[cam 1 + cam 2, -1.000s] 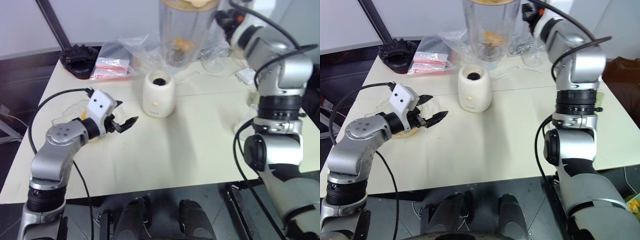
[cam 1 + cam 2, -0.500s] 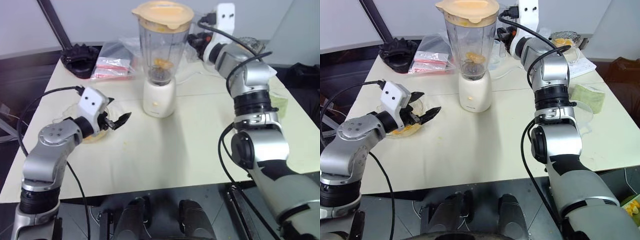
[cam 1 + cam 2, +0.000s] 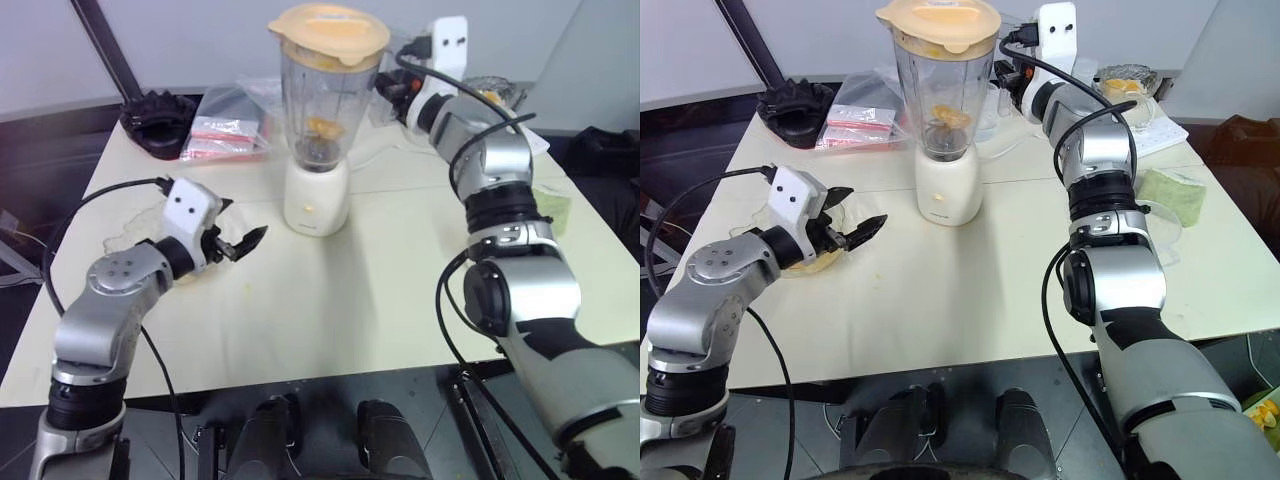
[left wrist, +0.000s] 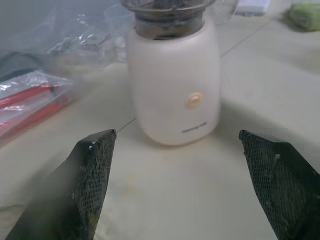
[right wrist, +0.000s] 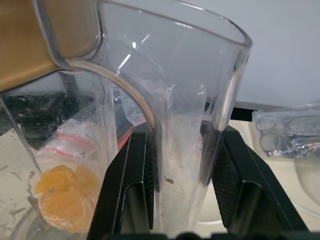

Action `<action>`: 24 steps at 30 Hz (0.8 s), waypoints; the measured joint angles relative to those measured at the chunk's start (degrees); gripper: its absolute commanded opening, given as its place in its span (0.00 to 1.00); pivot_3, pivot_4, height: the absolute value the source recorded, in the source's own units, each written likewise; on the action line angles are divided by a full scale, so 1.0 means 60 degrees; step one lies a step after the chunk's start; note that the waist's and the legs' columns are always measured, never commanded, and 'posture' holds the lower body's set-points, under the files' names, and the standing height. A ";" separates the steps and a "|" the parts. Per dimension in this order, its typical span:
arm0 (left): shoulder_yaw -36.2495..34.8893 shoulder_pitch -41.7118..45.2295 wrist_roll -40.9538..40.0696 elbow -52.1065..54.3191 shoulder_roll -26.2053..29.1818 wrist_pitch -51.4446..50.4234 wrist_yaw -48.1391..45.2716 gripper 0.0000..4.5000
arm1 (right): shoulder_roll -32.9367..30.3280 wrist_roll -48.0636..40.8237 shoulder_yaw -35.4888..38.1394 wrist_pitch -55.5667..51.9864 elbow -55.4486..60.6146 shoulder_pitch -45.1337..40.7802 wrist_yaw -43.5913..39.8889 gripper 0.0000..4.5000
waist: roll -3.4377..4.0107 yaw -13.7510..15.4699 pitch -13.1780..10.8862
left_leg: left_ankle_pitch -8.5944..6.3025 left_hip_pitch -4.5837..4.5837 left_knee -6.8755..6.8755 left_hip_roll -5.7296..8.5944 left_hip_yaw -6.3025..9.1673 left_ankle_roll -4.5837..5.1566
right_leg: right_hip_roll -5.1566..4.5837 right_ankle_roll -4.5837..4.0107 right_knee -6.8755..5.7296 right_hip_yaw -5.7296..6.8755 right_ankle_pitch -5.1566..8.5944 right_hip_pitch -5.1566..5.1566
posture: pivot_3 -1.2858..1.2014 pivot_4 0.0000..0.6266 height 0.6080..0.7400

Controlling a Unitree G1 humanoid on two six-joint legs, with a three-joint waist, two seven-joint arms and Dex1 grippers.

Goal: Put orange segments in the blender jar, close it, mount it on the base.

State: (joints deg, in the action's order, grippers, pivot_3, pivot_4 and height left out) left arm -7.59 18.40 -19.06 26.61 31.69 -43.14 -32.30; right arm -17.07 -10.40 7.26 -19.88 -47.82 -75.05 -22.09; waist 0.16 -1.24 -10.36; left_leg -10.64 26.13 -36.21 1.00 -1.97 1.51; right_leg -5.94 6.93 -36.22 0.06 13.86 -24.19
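Note:
The blender jar (image 3: 322, 90), capped with a pale orange lid (image 3: 328, 28), stands upright on the white base (image 3: 317, 200) at the table's middle back. Orange segments (image 5: 62, 197) lie at its bottom over the blades. My right gripper (image 5: 182, 135) reaches in from the right of the jar and is shut on its clear side handle (image 5: 185, 165); from the head it sits at the jar's right (image 3: 1012, 85). My left gripper (image 3: 240, 225) hovers open and empty left of the base (image 4: 172, 95), above a clear dish holding more orange segments (image 3: 815, 262).
A black ridged piece (image 3: 158, 112) and plastic bags with red packets (image 3: 228, 130) lie at the back left. At the back right stand a glass bowl of orange pieces (image 3: 1127, 80), a green cloth (image 3: 1170, 188) and a clear plate (image 3: 1162, 222).
The right arm has lowered the jar from above and behind the base down onto it. The head camera has stayed still. The left gripper has stayed open in place.

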 measured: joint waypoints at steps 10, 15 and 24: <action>0.0233 -0.0085 -0.0022 -0.0007 -0.0131 0.0245 0.0258 0.92 | 0.0073 0.0344 0.0006 0.1173 -0.2111 -0.0546 0.0274 0.22 | 0.0003 0.0029 -0.0003 | -0.0005 -0.0120 0.0031 -0.0003 0.0002 -0.0010 | -0.0009 -0.0042 0.0026 -0.0002 0.0019 0.0105 | 0.52 0.24 1.00; 0.0306 -0.0105 -0.0039 -0.0006 -0.0147 0.0244 0.0395 0.92 | 0.0081 0.0385 0.0024 0.1296 -0.2276 -0.0629 0.0267 0.22 | -0.0001 0.0037 -0.0002 | -0.0015 -0.0117 0.0040 -0.0001 0.0004 -0.0027 | -0.0017 -0.0042 0.0034 -0.0001 0.0019 0.0104 | 0.52 0.24 1.00; 0.0305 0.0047 -0.0212 -0.0064 -0.0198 0.0239 0.0425 0.92 | 0.0096 0.0483 -0.0119 0.0558 -0.1772 -0.0602 0.0022 0.22 | -0.0001 0.0000 -0.0002 | -0.0021 -0.0118 0.0052 -0.0001 0.0004 -0.0036 | -0.0031 -0.0047 0.0036 -0.0002 0.0020 0.0095 | 0.52 0.24 1.00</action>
State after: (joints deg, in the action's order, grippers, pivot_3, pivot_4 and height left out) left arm -5.76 18.69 -20.33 26.23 30.50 -41.70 -29.75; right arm -16.49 -7.51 6.55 -16.53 -58.45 -78.67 -21.96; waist 0.15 -1.23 -10.38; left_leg -10.76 25.42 -35.90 0.99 -1.95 1.29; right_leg -6.13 6.65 -36.00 0.05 13.97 -23.62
